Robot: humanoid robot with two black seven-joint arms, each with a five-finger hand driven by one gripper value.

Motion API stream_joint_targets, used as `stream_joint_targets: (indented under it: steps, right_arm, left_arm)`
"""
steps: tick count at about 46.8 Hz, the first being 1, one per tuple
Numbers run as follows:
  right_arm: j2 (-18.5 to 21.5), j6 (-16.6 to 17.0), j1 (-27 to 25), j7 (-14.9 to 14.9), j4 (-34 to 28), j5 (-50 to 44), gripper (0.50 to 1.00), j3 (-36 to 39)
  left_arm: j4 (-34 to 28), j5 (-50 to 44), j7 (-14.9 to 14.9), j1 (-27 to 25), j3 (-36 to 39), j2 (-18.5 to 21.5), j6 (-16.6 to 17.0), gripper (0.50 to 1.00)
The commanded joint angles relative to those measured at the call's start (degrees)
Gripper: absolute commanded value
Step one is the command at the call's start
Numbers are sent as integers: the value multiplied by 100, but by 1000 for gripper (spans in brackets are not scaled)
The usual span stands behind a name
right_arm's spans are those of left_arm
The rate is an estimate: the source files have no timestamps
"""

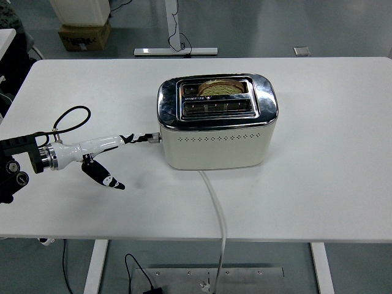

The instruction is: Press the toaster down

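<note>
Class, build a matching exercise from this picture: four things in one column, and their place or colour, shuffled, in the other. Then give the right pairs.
1. toaster
2. bread slice
3. white power cord
4. left hand

A. in the far slot
B. at the toaster's left end
C. cream body, shiny top
D. runs off the table's near edge

Pairs: 1-C, 2-A, 3-D, 4-B

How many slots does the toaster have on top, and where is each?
2: the far slot holds the bread slice; the near slot, closer to the robot, looks empty.
</note>
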Motion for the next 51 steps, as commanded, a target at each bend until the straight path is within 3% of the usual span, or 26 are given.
stream_joint_targets:
  steps: [1, 51]
  right_arm:
    - [0, 0, 0, 2, -8, 0, 998, 0]
    - [0, 0, 0, 2, -8, 0, 998, 0]
  left_arm:
    - [0, 1, 0, 0, 46, -4, 39, 1000]
    - [193, -236, -53, 158, 82, -48, 197, 1000]
